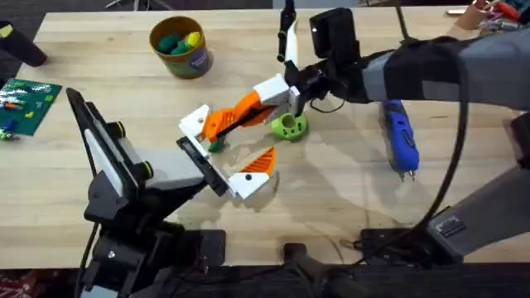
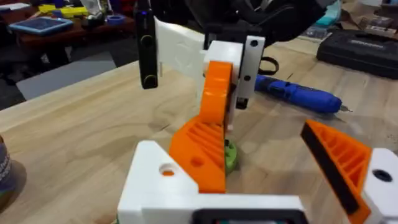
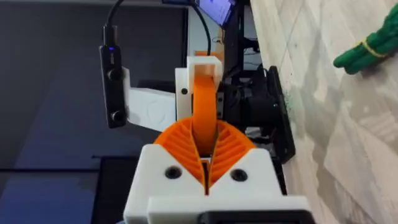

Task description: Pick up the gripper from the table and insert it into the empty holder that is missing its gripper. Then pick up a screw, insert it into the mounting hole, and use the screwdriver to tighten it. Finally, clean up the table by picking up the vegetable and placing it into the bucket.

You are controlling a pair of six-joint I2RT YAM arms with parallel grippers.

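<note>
Now, insertion step by look of it.
- Left gripper [image 1: 225,153]: 2 white blocks spread wide, nothing between them.
- Right gripper [image 3: 204,149]: pads clamped on loose gripper [image 1: 240,112], right of holder [image 1: 195,124].
- Screwdriver [image 1: 400,136]: well right of holder, lying flat. Likely heavier, smooth; take at mid-barrel.
- Bucket [image 1: 179,45]: beyond holder.
- Loose gripper: orange ribbed wedge on white block, tilted, lower end touching holder. Likely light, stiff printed plastic; flat sides give best hold, keep mating end clear.
</note>
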